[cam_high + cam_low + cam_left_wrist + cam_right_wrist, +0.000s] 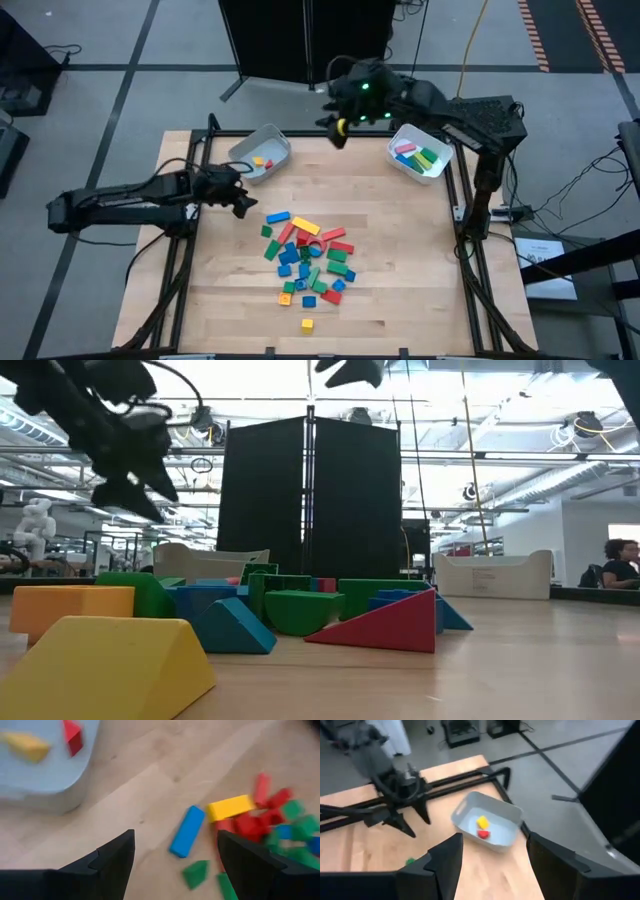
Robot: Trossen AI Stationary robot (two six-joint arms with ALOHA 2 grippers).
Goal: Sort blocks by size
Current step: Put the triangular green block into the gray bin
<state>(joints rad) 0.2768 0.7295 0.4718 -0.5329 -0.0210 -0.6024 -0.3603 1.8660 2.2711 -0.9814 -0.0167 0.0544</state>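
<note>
Wooden table (400, 270) under us, blocks (308, 260) heaped mid-table, our left gripper (241, 203) empty with fingers spread beside the heap, our right gripper (335, 128) parted and empty beyond it between two white bins (283, 146), no readable writing.

Both arms are matte black, chunky jointed links with black cables looping off them. The right gripper (340, 125) has a yellow spot and green lights glowing just behind it.
</note>
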